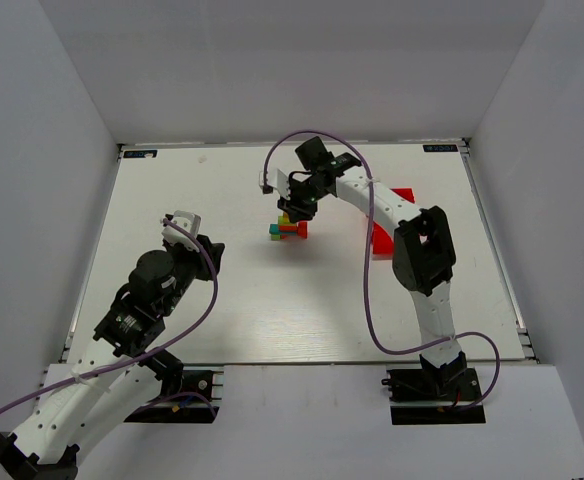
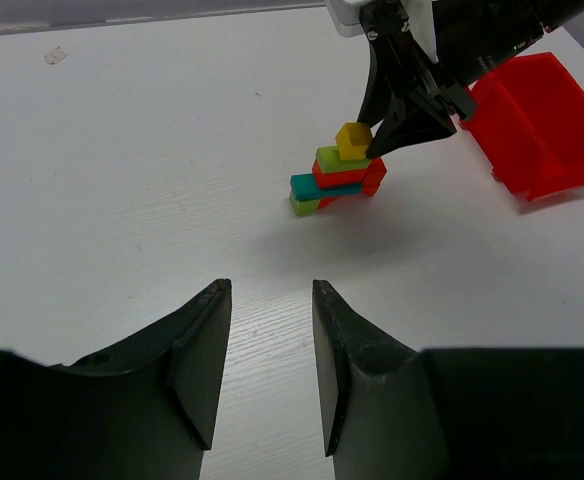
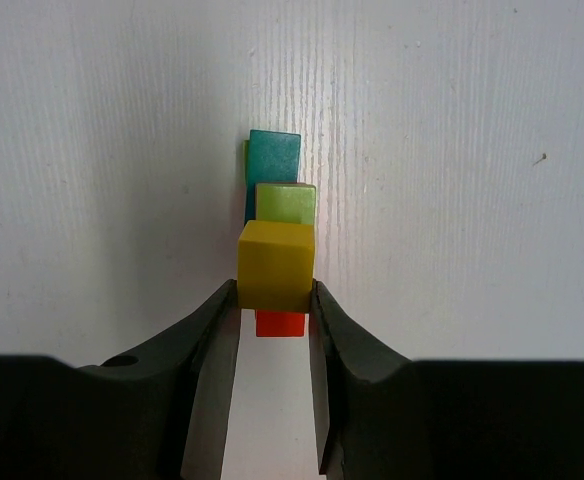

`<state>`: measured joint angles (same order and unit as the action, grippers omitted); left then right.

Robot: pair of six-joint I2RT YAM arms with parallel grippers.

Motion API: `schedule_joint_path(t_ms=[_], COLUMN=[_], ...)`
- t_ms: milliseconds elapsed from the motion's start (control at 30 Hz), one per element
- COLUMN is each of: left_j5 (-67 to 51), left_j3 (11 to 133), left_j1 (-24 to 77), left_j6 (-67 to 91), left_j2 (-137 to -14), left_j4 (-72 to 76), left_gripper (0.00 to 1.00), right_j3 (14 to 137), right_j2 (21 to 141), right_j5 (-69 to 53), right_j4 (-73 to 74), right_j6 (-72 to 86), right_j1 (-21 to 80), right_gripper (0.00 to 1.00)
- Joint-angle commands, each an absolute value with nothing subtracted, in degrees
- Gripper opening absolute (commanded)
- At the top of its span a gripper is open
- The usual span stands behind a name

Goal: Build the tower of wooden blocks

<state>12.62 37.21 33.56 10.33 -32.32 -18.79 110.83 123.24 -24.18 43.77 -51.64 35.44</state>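
Right gripper (image 3: 275, 292): I have it closed on a yellow cube (image 3: 275, 262), one dark finger pressed flat against each side face.
Yellow cube: a small block with smooth painted faces and crisp edges. It sits at the very top of the wood block tower (image 1: 290, 229), directly over a lime green block (image 3: 285, 203). I cannot tell whether it rests on that block or hangs just clear of it.
Wood block tower: it stands on the table (image 1: 272, 300) around the middle, a little toward the far side. From the left wrist camera I see lime green and red pieces at the base, a teal bar (image 2: 317, 186) across them, an orange-red layer above that, then the lime green block and the yellow cube on top. All are tiny squared pieces with flat, bright paint.
Left gripper (image 2: 270, 365): the jaws are parted with nothing between them. It hangs over bare table, well apart from the tower and facing it.
Left fingers (image 2: 197, 350): dark, matte and wedge-shaped, with flat inner faces.
Red plastic bin (image 2: 547, 120): glossy with angular walls. It sits near the tower on its right and is partly hidden by the right arm.
Table: white and matte, with a fine straight grain.
Cable (image 1: 372, 290): purple, looping along the right arm.
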Motion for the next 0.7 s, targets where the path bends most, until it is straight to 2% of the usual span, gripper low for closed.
schedule_joint_path(t_ms=[0,667], left_j5=[11.9,11.9], left_j3=[37.4,37.4], left_j1=[33.7,33.7], left_j6=[10.1,10.1], left_j2=[-32.2,-32.2], left_j4=[-17.8,-17.8], left_gripper=[0.49,0.49], right_j3=[113.2,113.6], right_j2=[123.8,124.6], right_j5=[-25.1,-24.4], right_j4=[44.9,45.0], right_j6=[-52.3,-52.6], right_j1=[35.9,35.8], right_gripper=[0.13,0.17])
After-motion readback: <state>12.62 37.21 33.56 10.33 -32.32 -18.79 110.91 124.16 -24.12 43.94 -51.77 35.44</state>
